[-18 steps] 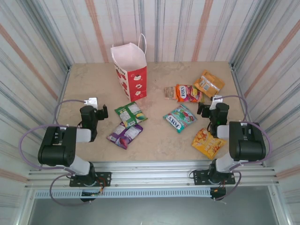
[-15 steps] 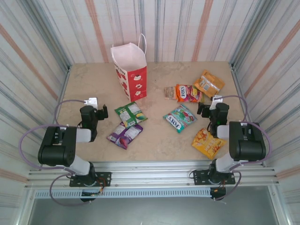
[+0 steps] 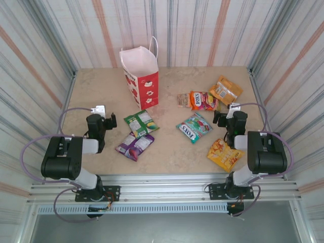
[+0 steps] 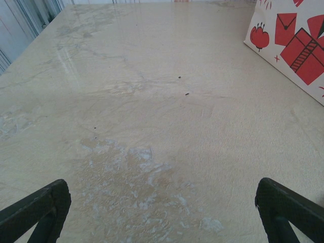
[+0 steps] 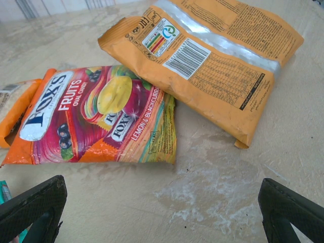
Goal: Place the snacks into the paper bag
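The paper bag (image 3: 142, 76), white over red, stands open at the back left; its printed side (image 4: 296, 45) shows in the left wrist view. Several snacks lie flat on the table: green (image 3: 140, 123), purple (image 3: 134, 146), teal FOX'S (image 3: 194, 127), orange-red FOX'S (image 3: 202, 100) (image 5: 96, 119), orange (image 3: 226, 90) (image 5: 212, 61) and yellow (image 3: 224, 154). My left gripper (image 3: 99, 117) (image 4: 161, 192) is open over bare table, left of the green packet. My right gripper (image 3: 230, 117) (image 5: 162, 187) is open, just short of the orange-red and orange packets, holding nothing.
Striped walls close the table (image 3: 101, 91) on three sides. A small beige packet (image 3: 183, 100) lies left of the orange-red one. Both arm bases sit on the metal rail (image 3: 162, 190) at the near edge.
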`<act>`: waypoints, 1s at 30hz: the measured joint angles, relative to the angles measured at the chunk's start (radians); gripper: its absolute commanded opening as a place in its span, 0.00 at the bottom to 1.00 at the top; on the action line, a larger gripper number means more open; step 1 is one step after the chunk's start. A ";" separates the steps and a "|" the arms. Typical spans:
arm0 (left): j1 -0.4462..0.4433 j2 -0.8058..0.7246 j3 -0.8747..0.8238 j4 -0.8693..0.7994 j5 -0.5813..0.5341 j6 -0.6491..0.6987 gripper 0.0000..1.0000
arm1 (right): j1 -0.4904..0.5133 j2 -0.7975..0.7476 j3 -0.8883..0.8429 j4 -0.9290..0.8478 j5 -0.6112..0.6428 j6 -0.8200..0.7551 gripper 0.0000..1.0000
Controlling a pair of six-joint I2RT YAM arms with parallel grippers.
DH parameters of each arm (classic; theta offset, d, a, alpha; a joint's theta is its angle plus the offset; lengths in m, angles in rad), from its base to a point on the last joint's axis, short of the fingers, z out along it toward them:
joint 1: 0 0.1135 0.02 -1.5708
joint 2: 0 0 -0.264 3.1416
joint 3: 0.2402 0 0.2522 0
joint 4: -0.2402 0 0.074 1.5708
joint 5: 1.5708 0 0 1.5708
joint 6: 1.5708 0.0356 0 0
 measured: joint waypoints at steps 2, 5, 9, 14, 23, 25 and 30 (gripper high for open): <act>0.000 0.000 0.000 0.000 0.000 0.000 0.99 | 0.000 0.000 0.000 0.000 0.000 0.000 0.99; 0.000 0.000 0.000 0.000 0.000 0.000 0.99 | 0.000 0.000 0.000 0.000 0.000 0.000 0.99; 0.000 0.000 0.000 0.000 0.000 0.000 0.99 | 0.000 0.000 0.000 0.000 0.000 0.000 0.99; 0.000 -0.005 0.001 -0.010 0.001 0.002 0.97 | 0.000 -0.005 0.001 -0.010 0.000 0.000 0.99; -0.002 -0.270 0.233 -0.478 0.042 -0.016 0.80 | -0.016 -0.298 0.235 -0.508 -0.047 0.031 0.99; -0.012 -0.323 0.333 -0.618 0.069 -0.032 0.78 | -0.019 -0.352 0.329 -0.640 -0.085 0.039 0.99; -0.133 -0.370 0.656 -0.983 0.098 -0.054 0.75 | -0.020 -0.433 0.510 -0.927 -0.224 0.093 0.99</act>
